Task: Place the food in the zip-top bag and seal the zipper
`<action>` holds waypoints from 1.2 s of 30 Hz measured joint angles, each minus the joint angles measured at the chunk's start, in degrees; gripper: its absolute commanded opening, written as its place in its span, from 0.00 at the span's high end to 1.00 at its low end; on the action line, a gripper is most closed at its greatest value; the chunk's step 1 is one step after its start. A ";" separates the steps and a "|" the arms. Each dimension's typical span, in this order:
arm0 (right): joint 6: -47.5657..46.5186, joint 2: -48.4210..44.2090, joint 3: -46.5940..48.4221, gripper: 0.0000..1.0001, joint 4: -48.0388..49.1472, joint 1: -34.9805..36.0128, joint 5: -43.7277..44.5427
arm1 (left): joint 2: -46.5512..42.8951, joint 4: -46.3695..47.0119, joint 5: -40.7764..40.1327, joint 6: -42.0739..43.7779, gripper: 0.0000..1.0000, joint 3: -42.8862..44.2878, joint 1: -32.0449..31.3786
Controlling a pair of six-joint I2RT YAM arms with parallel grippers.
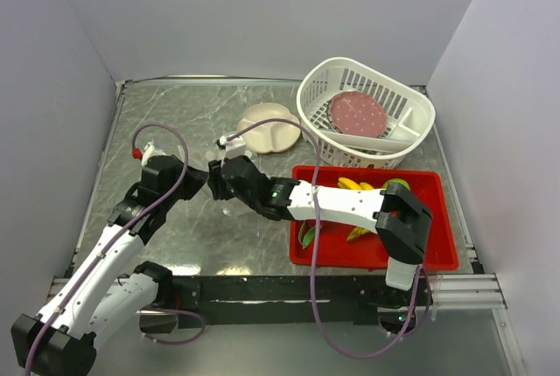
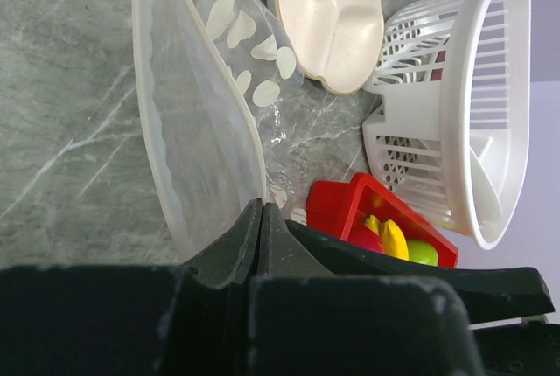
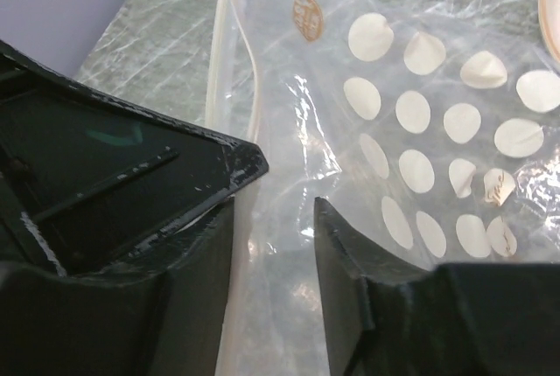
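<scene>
Left gripper [image 2: 261, 234]: jaws clenched on the zip-top bag [image 2: 214, 105] at its mouth edge, presumably to pin one lip so that the zipper [image 2: 150, 114] strip bows open. Right gripper [image 3: 282, 219]: fingers parted, straddling the dotted film, nothing grasped; likely lining up on the opposite lip. Bag hangs from its raised mouth edge just left of the red tray [image 1: 435, 219]. Food [image 1: 352, 184] sits inside that tray, none bagged. Judged: loading not yet started.

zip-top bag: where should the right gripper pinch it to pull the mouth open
Probably the zipper strip along the mouth, from the mouth side, jaws straddling it: it's a firm ridge, while the zip-top bag film is limp and wrinkled.
</scene>
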 measured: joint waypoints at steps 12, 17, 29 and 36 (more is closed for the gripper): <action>-1.64 0.22 0.72 1.00 -0.57 0.87 1.84 | 0.24 -1.36 0.52 1.44 0.51 1.95 -0.11; -2.25 0.22 0.94 1.00 -1.90 0.52 3.96 | 0.42 -5.73 -2.82 5.09 0.50 9.60 -0.11; -2.25 0.22 2.95 1.00 -2.67 0.42 5.88 | -1.77 -10.82 -10.82 6.62 0.59 10.64 -0.09; -2.25 0.22 3.15 1.00 -2.78 0.42 5.88 | 2.86 -9.81 -11.26 6.56 0.57 6.82 -0.09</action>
